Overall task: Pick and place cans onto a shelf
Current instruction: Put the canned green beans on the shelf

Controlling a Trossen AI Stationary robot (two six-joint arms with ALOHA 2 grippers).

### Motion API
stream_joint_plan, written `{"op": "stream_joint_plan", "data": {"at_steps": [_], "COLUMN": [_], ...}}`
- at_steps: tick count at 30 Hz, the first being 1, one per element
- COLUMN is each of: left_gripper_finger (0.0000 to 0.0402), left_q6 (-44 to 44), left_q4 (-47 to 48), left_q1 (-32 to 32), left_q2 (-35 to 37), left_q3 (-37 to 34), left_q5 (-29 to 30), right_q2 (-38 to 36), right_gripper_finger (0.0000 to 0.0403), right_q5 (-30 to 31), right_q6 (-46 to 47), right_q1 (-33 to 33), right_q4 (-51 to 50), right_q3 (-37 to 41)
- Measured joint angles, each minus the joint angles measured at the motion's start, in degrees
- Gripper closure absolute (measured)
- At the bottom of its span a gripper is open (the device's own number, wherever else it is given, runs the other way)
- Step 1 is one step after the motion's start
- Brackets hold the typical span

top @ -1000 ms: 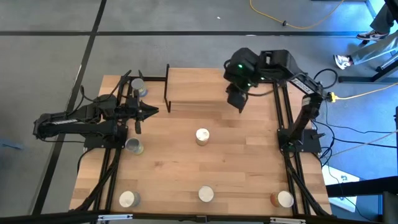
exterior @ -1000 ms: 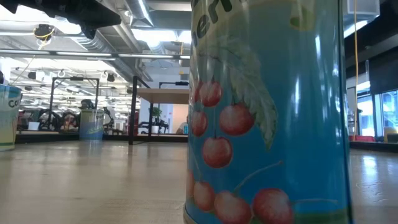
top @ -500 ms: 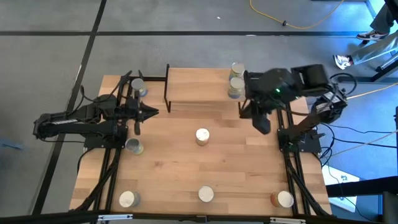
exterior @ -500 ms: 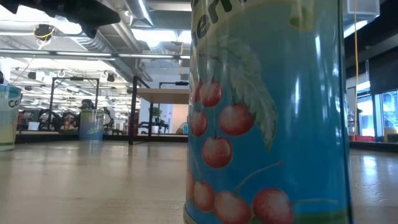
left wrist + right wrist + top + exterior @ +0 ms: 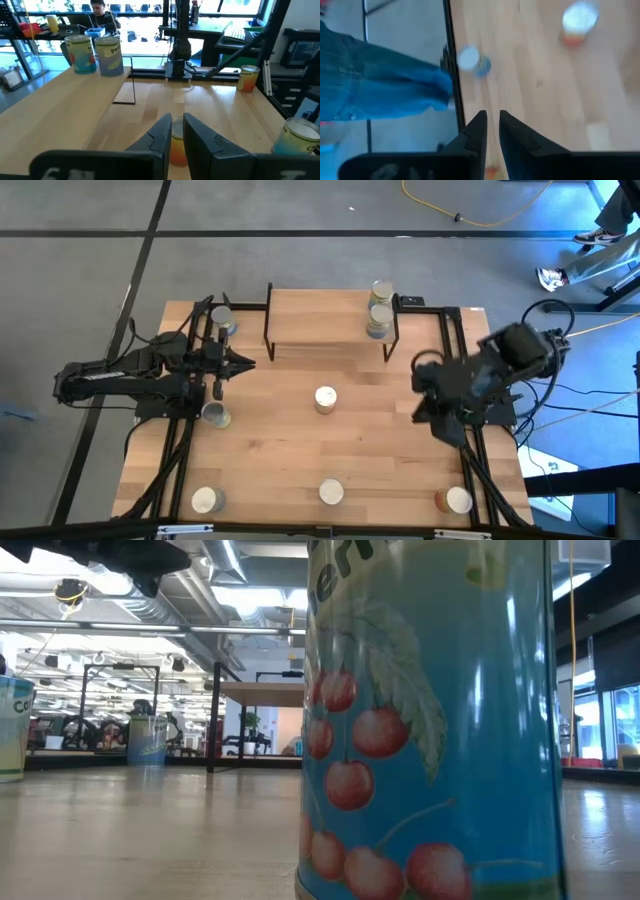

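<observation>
The shelf (image 5: 330, 320) stands at the table's far middle, with two cans (image 5: 378, 305) on its right end. The same two cans (image 5: 95, 54) show in the left wrist view. More cans stand on the tabletop: one at the centre (image 5: 325, 398), two by the left arm (image 5: 219, 320) (image 5: 215, 415), and three along the near edge (image 5: 205, 500) (image 5: 331, 492) (image 5: 455, 500). My left gripper (image 5: 177, 122) hovers level at the left and points at the centre can, a narrow empty gap between its fingers. My right gripper (image 5: 492, 122) hangs over the table's right side, tilted down, its narrow gap also empty.
A blue cherry-label can (image 5: 430, 720) fills the low view close to the camera. Black rails (image 5: 455, 360) run along the table's left and right sides under the arms. A blurred blue shape (image 5: 380, 80) lies beyond the table's edge. Bare wood lies between the centre can and the near row.
My right gripper has swung from above the shelf's right end toward the table's right edge and nearer, turning as it went. The two cans on the shelf's right end have come into sight. The cans have not moved.
</observation>
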State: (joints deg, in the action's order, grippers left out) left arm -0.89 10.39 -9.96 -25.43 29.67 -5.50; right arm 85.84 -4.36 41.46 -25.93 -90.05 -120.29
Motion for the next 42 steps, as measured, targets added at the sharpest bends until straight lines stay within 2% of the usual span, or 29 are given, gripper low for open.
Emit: {"op": "stream_joint_plan", "data": {"at_steps": [9, 12, 15, 17, 21, 26, 32, 36, 42], "left_gripper_finger": [0.0360, 0.0360, 0.0360, 0.0360, 0.0360, 0.0360, 0.0360, 0.0360, 0.0360], "left_q6": [2.95, 2.97, 3.66, 4.56, 8.10, 13.42, 19.41, 22.94, 19.63], "left_q4": [-2.70, -2.84, -2.84, -0.29, 10.89, 20.22, 20.57, 19.72, 17.94], "left_q1": [0.02, 0.02, 0.02, 0.04, 0.31, 4.10, 10.49, 13.99, 16.94], "left_q2": [-0.31, -2.14, -5.04, -7.69, -14.80, -25.50, -37.56, -43.93, -51.19], "left_q3": [0.00, 0.65, 4.48, 8.31, 17.61, 26.59, 33.49, 35.14, 35.17], "left_q5": [1.77, 1.97, 2.02, 2.65, 3.34, 3.35, 3.37, 5.49, 11.17], "right_q2": [-2.72, -2.75, -2.75, -2.75, -2.75, -2.75, -2.75, -2.75, -2.75], "right_gripper_finger": [0.0351, 0.0351, 0.0351, 0.0351, 0.0351, 0.0351, 0.0351, 0.0351, 0.0351], "right_q5": [-6.49, -6.68, -4.17, -1.61, 3.12, 7.87, 10.33, 10.39, 10.41], "right_q6": [15.18, 18.79, 21.51, 22.75, 22.81, 22.74, 22.66, 22.55, 22.46], "right_q1": [-12.29, -15.56, -17.86, -18.99, -20.36, -20.57, -20.55, -20.55, -20.55], "right_q4": [0.03, 0.05, 0.06, 0.06, 0.05, 0.05, 0.05, 0.05, 0.04], "right_q3": [10.97, 12.41, 12.85, 12.85, 12.85, 12.85, 12.85, 12.85, 12.85]}}
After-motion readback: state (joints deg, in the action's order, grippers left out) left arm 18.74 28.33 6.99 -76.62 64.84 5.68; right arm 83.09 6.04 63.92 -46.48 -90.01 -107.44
